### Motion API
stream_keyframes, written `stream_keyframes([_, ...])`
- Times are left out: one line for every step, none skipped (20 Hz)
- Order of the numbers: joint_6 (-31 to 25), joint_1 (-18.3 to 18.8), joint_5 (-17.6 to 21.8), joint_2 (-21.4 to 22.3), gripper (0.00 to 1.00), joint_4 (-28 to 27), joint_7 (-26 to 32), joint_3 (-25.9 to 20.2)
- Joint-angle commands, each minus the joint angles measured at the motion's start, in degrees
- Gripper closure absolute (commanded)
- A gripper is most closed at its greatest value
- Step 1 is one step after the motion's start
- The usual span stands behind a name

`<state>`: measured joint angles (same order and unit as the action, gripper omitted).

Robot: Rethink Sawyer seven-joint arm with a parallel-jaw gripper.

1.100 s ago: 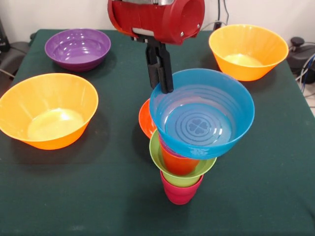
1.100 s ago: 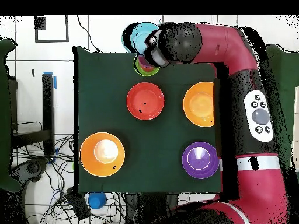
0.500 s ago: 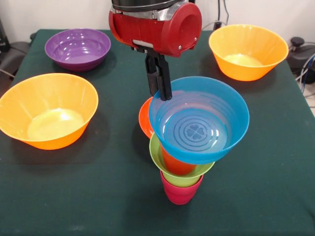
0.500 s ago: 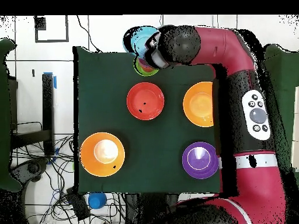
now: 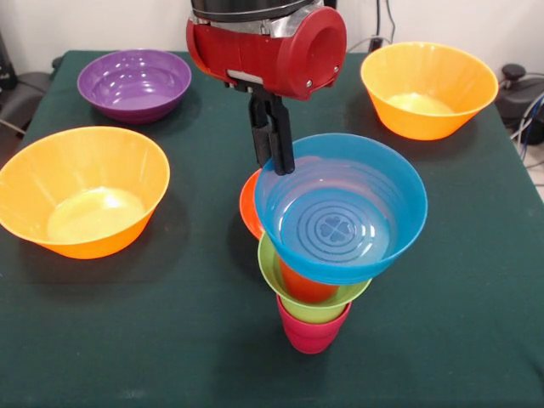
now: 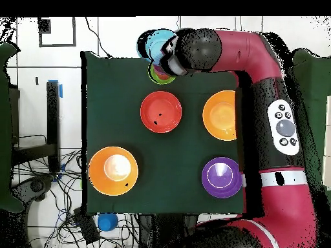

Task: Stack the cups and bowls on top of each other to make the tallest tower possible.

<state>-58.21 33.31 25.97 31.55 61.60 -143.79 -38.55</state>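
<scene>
Tower [image 5: 313, 297] of glossy plastic pieces is seen near the counter's [image 5: 127, 340] front edge in the front view: crimson tumbler [image 5: 313, 330] at the base, small lime green bowl [image 5: 310, 293] on it, orange-red tumbler [image 5: 304, 283] inside that. Small blue plastic bowl [image 5: 340, 208] is held tilted over the stack, its far rim clamped by the closed black pincer [image 5: 274, 157]; whether it rests on the orange-red tumbler cannot be told. Red-orange bowl [image 5: 250, 204] is partly hidden behind the stack. Two large orange bowls [image 5: 82, 191] [image 5: 428, 89] and a purple bowl [image 5: 134, 83] are placed well apart around it
</scene>
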Motion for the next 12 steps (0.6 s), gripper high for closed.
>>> stream_keyframes([-4.1,-1.2,3.4,-0.3,1.00,0.0,12.9,2.9])
stream_keyframes([-3.9,-1.2,3.4,-0.1,1.00,0.5,12.8,2.9])
stream_keyframes([-3.9,-1.1,3.4,0.1,1.00,0.7,12.7,2.9])
stream_keyframes([-3.8,-1.0,3.3,0.2,1.00,1.0,12.8,2.9])
stream_keyframes([-4.1,-1.0,3.3,0.4,1.00,1.2,12.7,2.9])
stream_keyframes([-3.9,-1.0,3.3,0.6,1.00,1.5,12.6,3.0])
stream_keyframes([-3.9,-1.0,3.3,0.7,1.00,1.6,12.6,3.0])
stream_keyframes([-3.9,-0.9,3.3,0.8,1.00,1.8,12.5,3.0])
stream_keyframes([-4.0,-1.0,3.3,0.8,1.00,1.9,12.4,3.1])
stream_keyframes([-3.9,-1.0,3.3,0.9,1.00,2.0,12.2,3.1])
stream_keyframes([-3.9,-1.0,3.2,1.1,1.00,2.3,12.1,3.2])
stream_keyframes([-3.8,-1.0,3.3,1.1,1.00,2.3,12.0,3.2])
